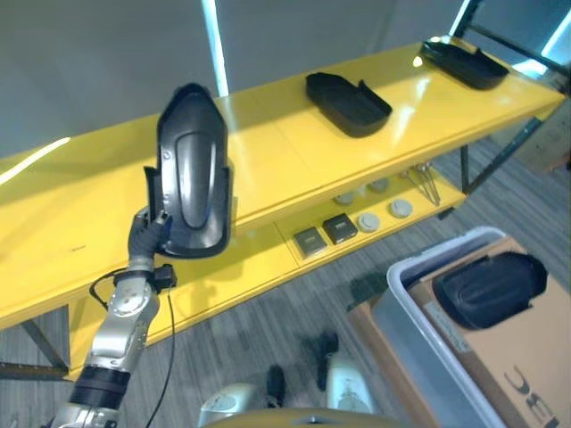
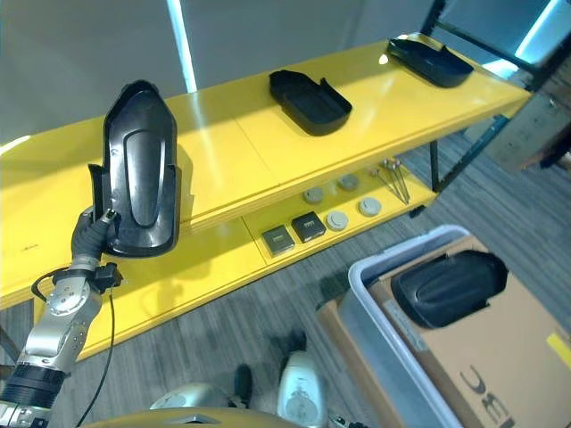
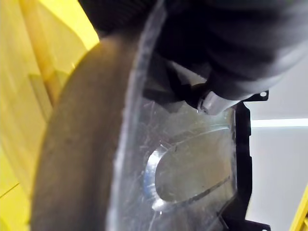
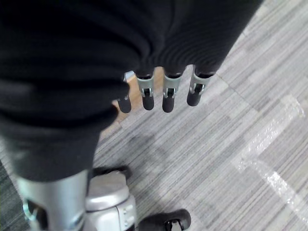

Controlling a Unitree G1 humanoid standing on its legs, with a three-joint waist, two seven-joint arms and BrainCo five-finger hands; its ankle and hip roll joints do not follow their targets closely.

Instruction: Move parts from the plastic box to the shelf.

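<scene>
A: Left eye view: the left hand is raised over the near edge of the yellow shelf, fingers curled round the lower rim of a long black moulded part. Part stands upright, narrow rounded end up, glossy inner face toward the camera.

B: Does it touch the shelf?

A: Hard to say; from this angle the part overlaps the top board, but I cannot tell whether it rests on it or hangs above it. Left wrist view shows the same part from very close, one silver fingertip pressed to its inner surface.

B: Anything already on the top board?

A: Two black parts, well apart. One tray-like piece near the middle, another at the far right end.

B: Lower board?

A: Small items in a loose row: two dark square pieces, several grey round discs, and a thin metal tool beyond them.

B: The box?

A: Grey plastic box on the floor at lower right, with a cardboard sheet lying in it. One more black part lies on top of the cardboard.

B: Right hand?

A: Right wrist view: right hand hangs over grey carpet, fingers straight and loose, holding nothing.
</scene>
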